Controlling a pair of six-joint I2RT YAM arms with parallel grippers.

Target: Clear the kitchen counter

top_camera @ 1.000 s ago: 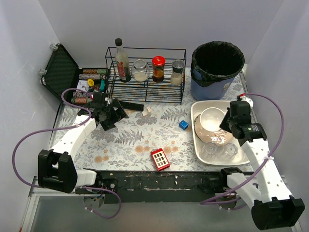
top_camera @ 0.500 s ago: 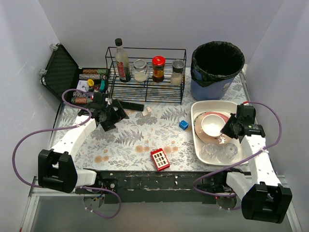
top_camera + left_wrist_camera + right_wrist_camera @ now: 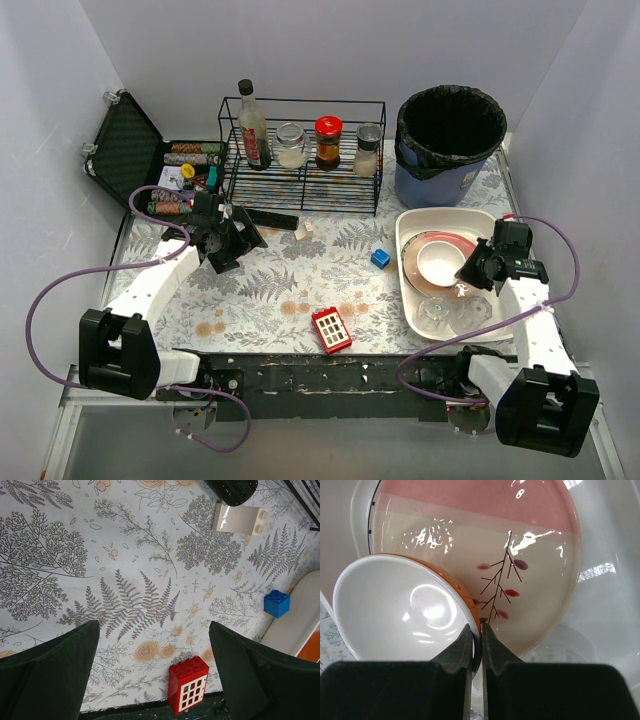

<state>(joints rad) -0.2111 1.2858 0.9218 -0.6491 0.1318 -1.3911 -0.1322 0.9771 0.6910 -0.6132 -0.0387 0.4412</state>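
The kitchen counter (image 3: 280, 270), a fern-patterned top with orange-brown printed flowers, was seen filling the floor of a white-walled enclosure. On it were left a red window brick (image 3: 331, 329) at the near edge, a blue brick (image 3: 380, 258) beside the white tub (image 3: 404, 275), and a white brick (image 3: 305, 229) in front of the wire rack (image 3: 300, 150). A black case (image 3: 125, 140) was set at the far left and a lined bin (image 3: 450, 130) at the far right. The left gripper (image 3: 235, 240) was held spread wide above the counter, with nothing between its fingers. The right gripper (image 3: 476, 630) was clamped on the rim of a bowl (image 3: 395, 610), which was tilted against the pink plate (image 3: 520, 540) in the tub. Compared with a second earlier, the bowl had been lowered onto the plate and the right arm drawn nearer; the bricks were found unmoved.
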